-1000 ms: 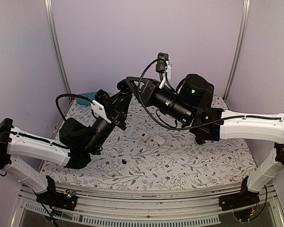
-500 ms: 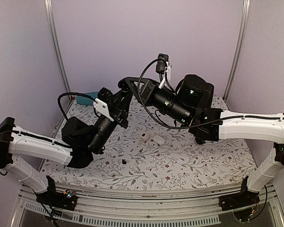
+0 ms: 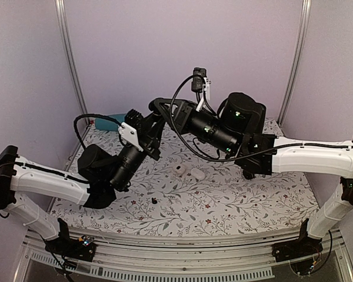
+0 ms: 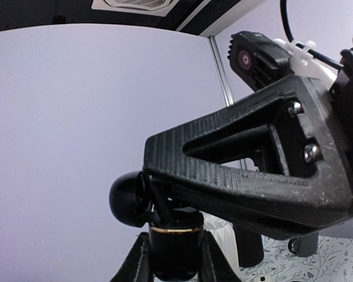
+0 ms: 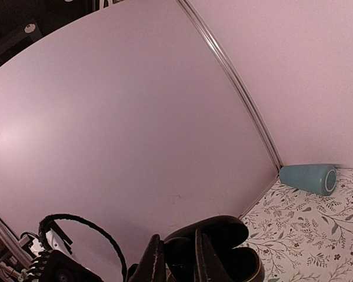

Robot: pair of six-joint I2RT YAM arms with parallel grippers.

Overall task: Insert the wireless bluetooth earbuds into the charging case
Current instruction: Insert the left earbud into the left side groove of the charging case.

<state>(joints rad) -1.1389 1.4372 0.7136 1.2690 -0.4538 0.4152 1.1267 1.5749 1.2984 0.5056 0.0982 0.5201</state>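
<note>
Though it is judged light and slippery, the earbud [image 4: 176, 230] is pinched mid-body by the right gripper; the charging case [image 5: 229, 235] is clamped in the left gripper.

Two pebbles [image 3: 179, 169] sit side by side on the table [image 3: 253, 200]; perhaps an earbud [image 3: 155, 201] lies nearer, left of them; a tipped cup [image 3: 109, 121] lies at the back left

Left gripper [image 4: 175, 261] and right gripper [image 5: 177, 258] both clamped tight, raised, meeting tip to tip
</note>
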